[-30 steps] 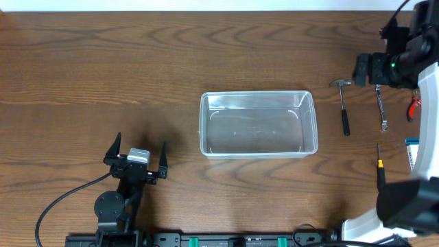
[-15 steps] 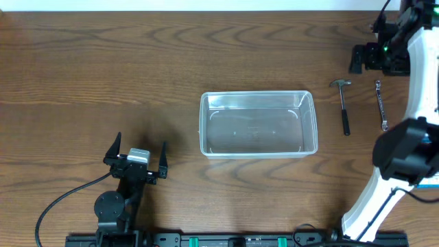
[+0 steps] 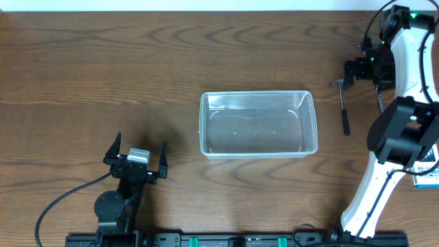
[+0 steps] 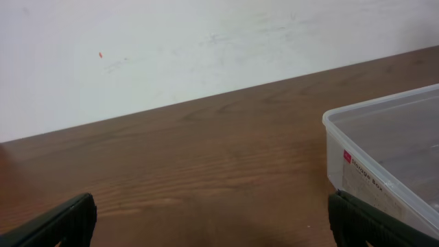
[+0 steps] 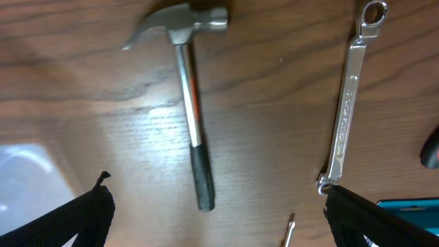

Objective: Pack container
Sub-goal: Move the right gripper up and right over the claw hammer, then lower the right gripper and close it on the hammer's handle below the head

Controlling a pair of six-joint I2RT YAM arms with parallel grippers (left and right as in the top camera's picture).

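The clear plastic container (image 3: 203, 125) stands empty at the table's middle. Its corner shows in the left wrist view (image 4: 357, 147) and faintly in the right wrist view (image 5: 24, 175). My left gripper (image 3: 137, 156) is open and empty, to the left of the container and a little nearer the front; its fingertips frame bare wood (image 4: 212, 230). My right gripper (image 3: 358, 71) is open and empty, hovering over the tools at the right (image 5: 219, 226). Below it lie a hammer (image 5: 191, 110) (image 3: 344, 106) and a silver wrench (image 5: 346, 103).
A screwdriver tip (image 5: 291, 230) lies near the hammer's handle. A blue-and-white box (image 3: 426, 175) sits at the right edge, and its edge shows in the right wrist view (image 5: 405, 204). A red-handled tool (image 5: 432, 152) peeks in at the right. My right arm (image 3: 401, 103) covers part of the tool area.
My right arm has swung over the tool area and its gripper has shifted left, now above the hammer's head. The left arm and the container have not moved.
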